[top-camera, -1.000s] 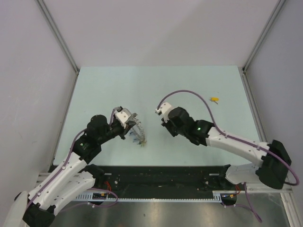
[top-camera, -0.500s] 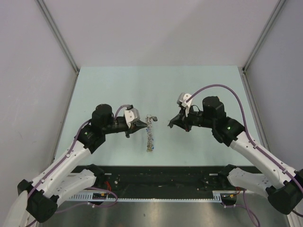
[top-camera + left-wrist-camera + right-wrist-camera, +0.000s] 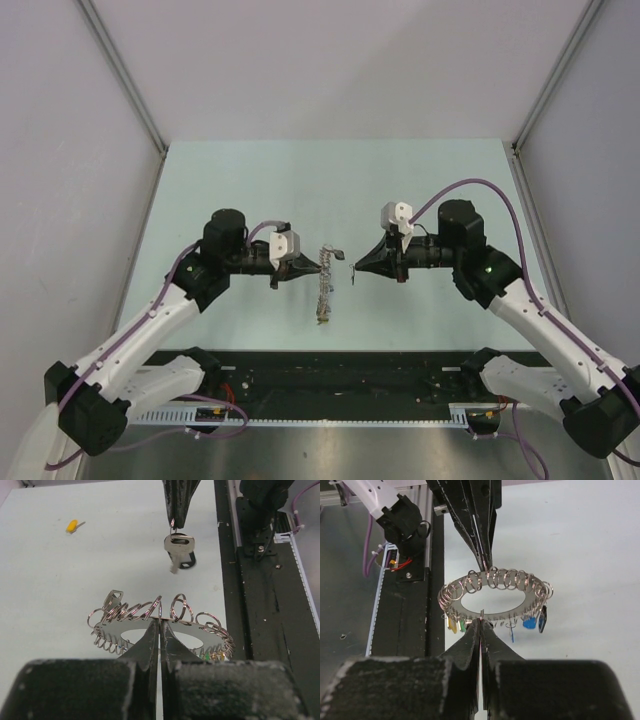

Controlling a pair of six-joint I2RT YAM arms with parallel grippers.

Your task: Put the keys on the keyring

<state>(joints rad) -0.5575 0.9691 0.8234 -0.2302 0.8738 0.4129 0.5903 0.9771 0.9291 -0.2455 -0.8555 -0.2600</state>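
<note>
- The left gripper [image 3: 315, 266], fingers pressed together, pinches the rim of the large flat silver keyring [image 3: 322, 284], which is strung with wire loops and small coloured tags and held above the pale green counter [image 3: 250, 180].
- The right gripper [image 3: 357, 268], likewise closed, dangles a small silver key with a black tag [image 3: 178, 544] near the keyring, not touching it.
- A yellow-tagged key [image 3: 73, 526] lies on the counter, well apart.

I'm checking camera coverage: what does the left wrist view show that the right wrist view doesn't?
Only left wrist: a yellow-tagged key lying on the table, and a silver key dangling from the right gripper. Only right wrist: blue tags hanging under the keyring. Both: the keyring, pinched by the left gripper.
</note>
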